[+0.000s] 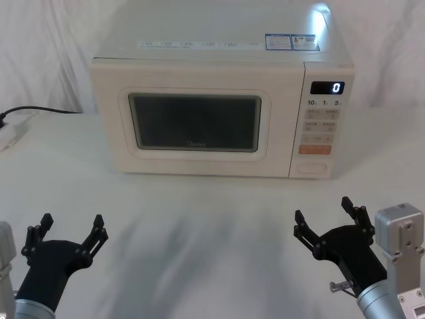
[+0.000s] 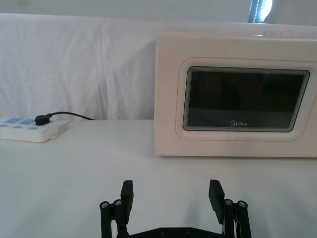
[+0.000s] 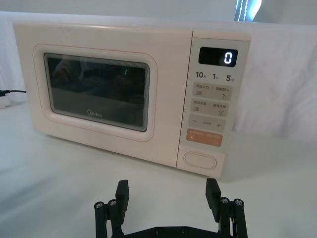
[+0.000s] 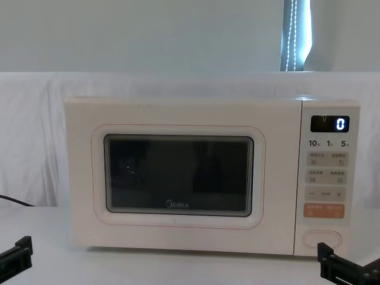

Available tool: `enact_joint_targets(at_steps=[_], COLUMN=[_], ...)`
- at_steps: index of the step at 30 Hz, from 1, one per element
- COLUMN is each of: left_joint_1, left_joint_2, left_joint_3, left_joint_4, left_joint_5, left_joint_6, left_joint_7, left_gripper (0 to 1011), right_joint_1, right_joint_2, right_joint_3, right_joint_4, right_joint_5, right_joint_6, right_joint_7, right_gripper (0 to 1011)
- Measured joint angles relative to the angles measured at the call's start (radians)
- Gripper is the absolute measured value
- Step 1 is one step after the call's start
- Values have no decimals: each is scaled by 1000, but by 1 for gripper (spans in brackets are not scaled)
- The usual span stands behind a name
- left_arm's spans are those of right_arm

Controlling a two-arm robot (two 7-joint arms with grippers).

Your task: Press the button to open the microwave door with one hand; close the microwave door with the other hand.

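Your right gripper [image 1: 327,214] and left gripper [image 1: 70,227] are both hovering with fingers spread, well short of the microwave [image 1: 222,66]. The door [image 1: 194,121] is sitting closed. Its button [image 3: 200,160], bottom of the keypad, looks stiff and slick; press squarely with one fingertip.

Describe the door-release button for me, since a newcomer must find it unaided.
Start at the cream microwave on the table and go to its keypad strip, beside the door and under the black display showing 0. The button sits lowest, directly under the orange key: a wide, unlabelled cream pill with a raised rim, bigger than the small beige keys.
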Motion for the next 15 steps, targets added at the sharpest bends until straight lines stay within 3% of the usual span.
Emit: enact_joint_targets(at_steps=[15], left_joint_1=[0], left_joint_2=[0], left_joint_3=[0], left_joint_4=[0], left_joint_5=[0], left_joint_6=[0], left_joint_7=[0], left_gripper=[1001], right_joint_1=[0], right_joint_2=[0], right_joint_3=[0], right_joint_4=[0], right_joint_5=[0], right_joint_6=[0], right_joint_7=[0], right_gripper=[1002])
